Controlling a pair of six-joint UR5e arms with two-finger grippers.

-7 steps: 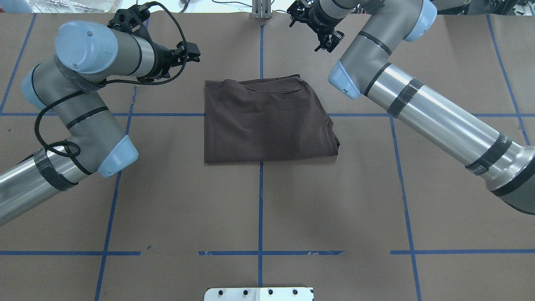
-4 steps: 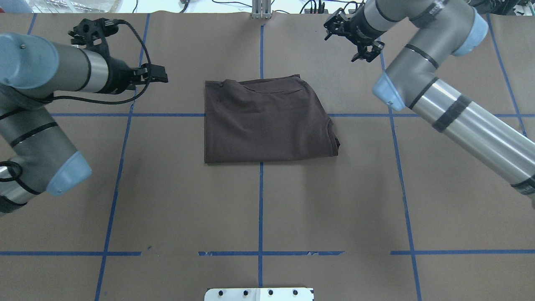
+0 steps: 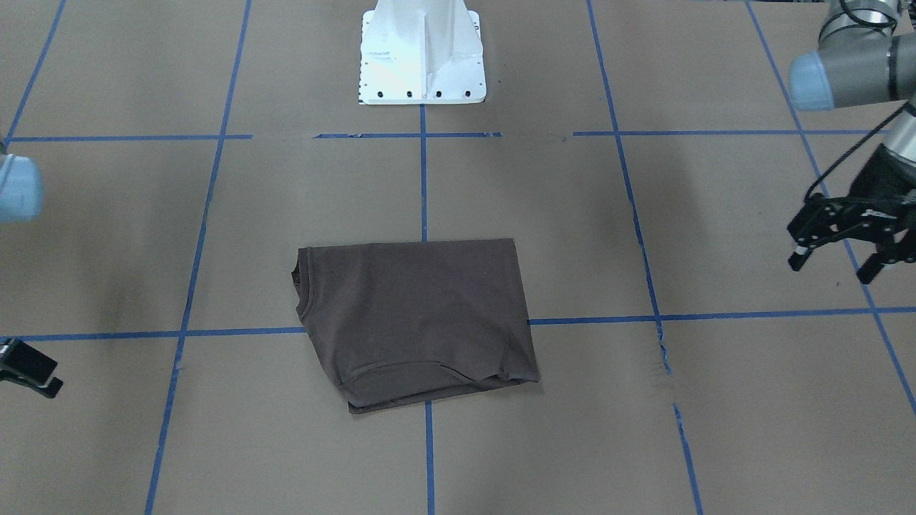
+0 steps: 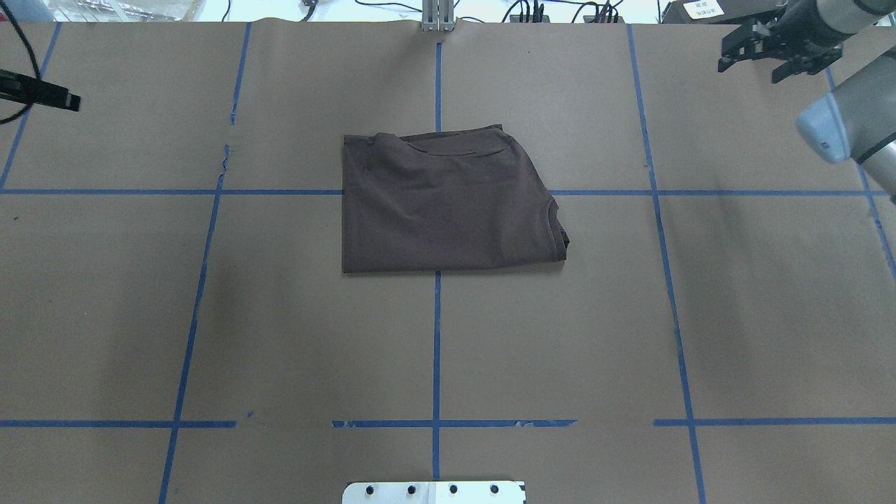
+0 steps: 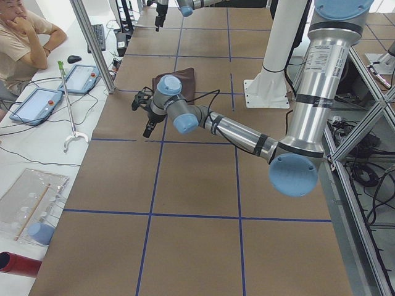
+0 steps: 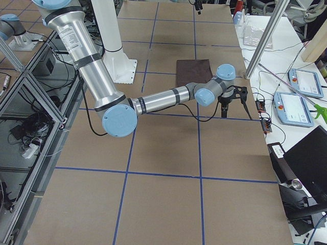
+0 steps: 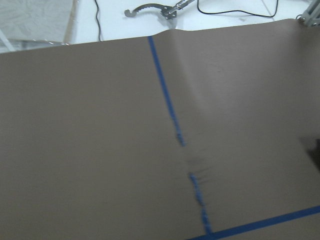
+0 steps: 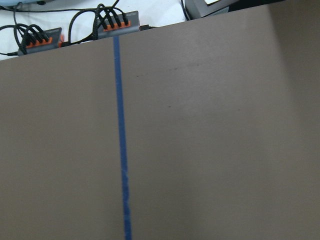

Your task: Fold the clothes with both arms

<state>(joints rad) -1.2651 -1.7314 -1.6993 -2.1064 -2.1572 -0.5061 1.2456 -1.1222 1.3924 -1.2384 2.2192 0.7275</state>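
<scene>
Presently, the left gripper (image 3: 834, 259) hangs above the table's left margin with its two black fingers spread wide and nothing between them. It is well apart from the garment. The overhead view shows only one black fingertip of it at the frame edge. Its wrist camera looks down on bare brown surface crossed by blue tape.

The right gripper (image 4: 754, 65) stands at the far right corner of the table, also spread wide and empty. It too is well apart from the garment. Its wrist camera shows bare surface, one tape line and orange-tipped connectors beyond the table's edge. The grey joint and light blue cap of the right arm (image 4: 843, 119) enter at the overhead view's right border.

The T-shirt (image 4: 448, 203) lies flat at the centre of the table (image 4: 280, 336), touched by neither gripper. It is folded into a rough rectangle. It covers the crossing of two blue tape lines (image 4: 436, 350). Its ribbed collar (image 4: 558, 231) sits at the edge toward the robot's right, and a hem seam runs along the far edge.

The white pedestal (image 3: 422, 50) stands at the robot's side of the table. A seated person (image 5: 24, 37) is visible beyond the table's operator side, near two tablets.
</scene>
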